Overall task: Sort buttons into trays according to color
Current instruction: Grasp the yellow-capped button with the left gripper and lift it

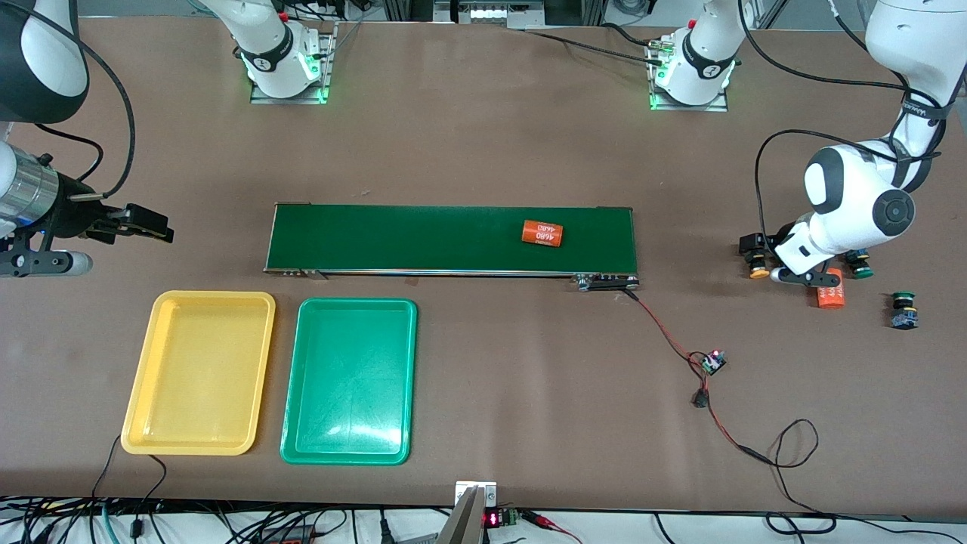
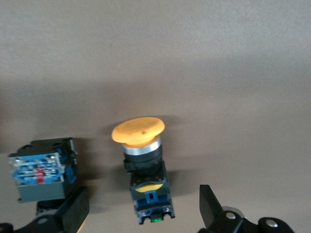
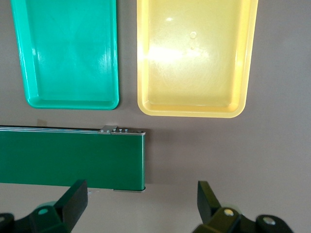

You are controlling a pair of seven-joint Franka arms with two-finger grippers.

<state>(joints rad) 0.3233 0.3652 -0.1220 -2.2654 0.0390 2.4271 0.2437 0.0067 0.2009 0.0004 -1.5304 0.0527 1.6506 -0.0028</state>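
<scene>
Left gripper (image 2: 141, 213) hangs low over a yellow-capped button (image 2: 143, 167) at the left arm's end of the surface, fingers wide apart and holding nothing, straddling it for a grab; green-capped button (image 1: 902, 310) sits near. Right gripper (image 3: 141, 206) waits spread and empty by the conveyor (image 1: 451, 239) end (near the bare yellow tray (image 1: 198, 373) and green tray (image 1: 349, 381))

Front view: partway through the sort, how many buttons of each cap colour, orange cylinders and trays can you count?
Yellow-capped buttons: 1
Green-capped buttons: 2
Orange cylinders: 2
Trays: 2, the yellow tray and the green tray
Total: 7
The left arm covers part of the button cluster, so it may hide more.
</scene>
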